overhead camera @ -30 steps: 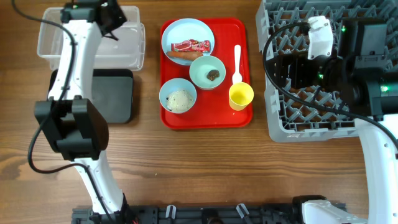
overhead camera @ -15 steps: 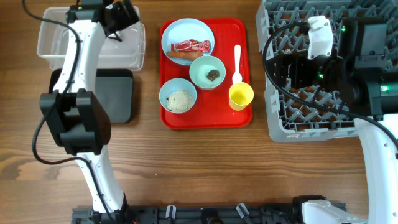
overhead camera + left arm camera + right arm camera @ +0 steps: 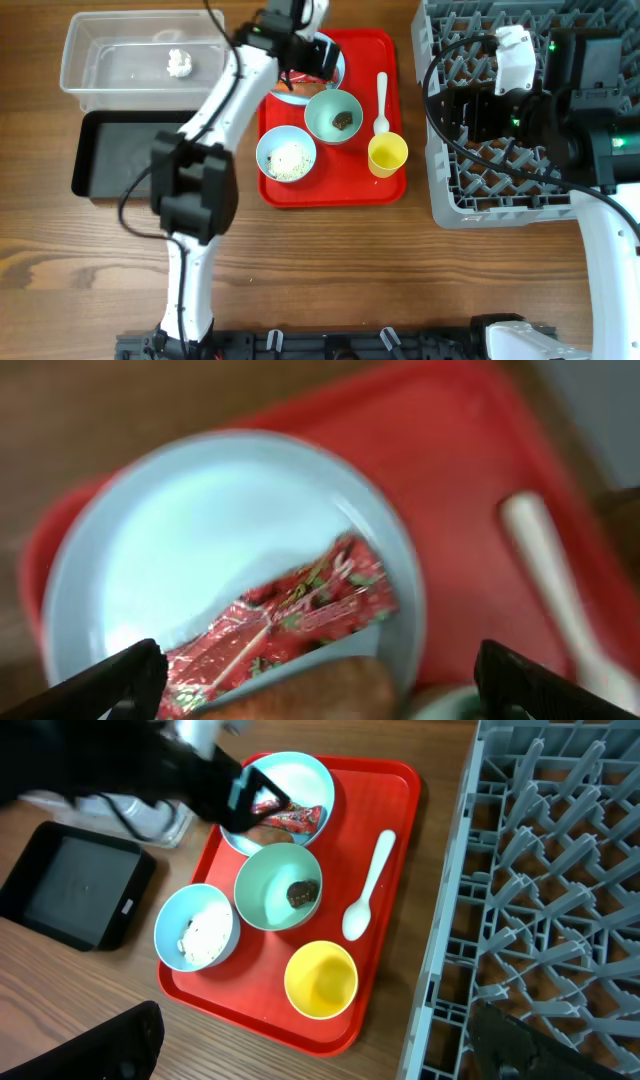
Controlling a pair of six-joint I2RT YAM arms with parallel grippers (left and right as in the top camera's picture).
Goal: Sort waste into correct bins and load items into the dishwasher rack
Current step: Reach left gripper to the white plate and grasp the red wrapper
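Note:
My left gripper (image 3: 320, 695) hangs open just above the pale blue plate (image 3: 200, 540), with nothing between its fingers. The red snack wrapper (image 3: 290, 625) and the orange carrot (image 3: 310, 695) lie on that plate beneath it. From overhead, the left gripper (image 3: 310, 55) covers most of the plate (image 3: 283, 90). A crumpled white tissue (image 3: 179, 63) lies in the clear tub (image 3: 100, 45). My right gripper (image 3: 320, 1055) stays open near the grey dishwasher rack (image 3: 480, 150), empty. The black tray bin (image 3: 120, 150) sits in front of the tub.
On the red serving tray (image 3: 375, 185) stand a bowl (image 3: 333, 108) with a dark brown lump (image 3: 343, 120), a bowl of rice (image 3: 286, 155), a yellow cup (image 3: 388, 154) and a white spoon (image 3: 380, 100). The right arm's cables hang over the rack.
My left arm swung right from the clear tub to above the plate, and its jaws opened. The white tissue now shows in the tub. The right arm has not moved.

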